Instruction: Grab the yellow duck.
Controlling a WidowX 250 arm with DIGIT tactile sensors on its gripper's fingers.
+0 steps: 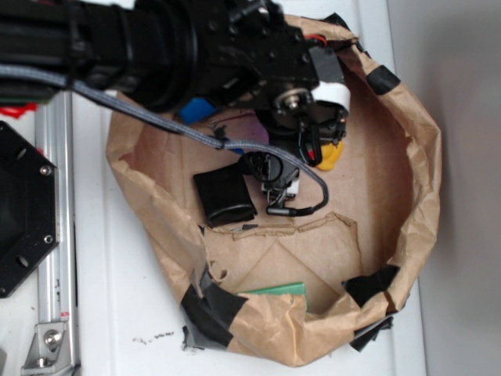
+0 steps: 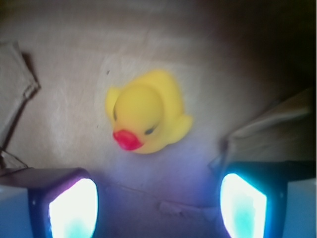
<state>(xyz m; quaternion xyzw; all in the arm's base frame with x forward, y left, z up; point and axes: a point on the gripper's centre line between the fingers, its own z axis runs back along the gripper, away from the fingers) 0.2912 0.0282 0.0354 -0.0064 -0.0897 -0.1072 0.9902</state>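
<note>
we see our gripper [image 2: 157,206] spread wide and empty, just short of the yellow duck [image 2: 147,112].

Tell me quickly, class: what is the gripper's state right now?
Gripper: open and empty; the wrist view shows both fingers spread apart, with the yellow duck lying untouched beyond them.

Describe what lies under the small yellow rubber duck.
The small yellow rubber duck rests on the brown paper lining. What lies beneath that paper is covered. The open gripper hovers near the duck.
</note>
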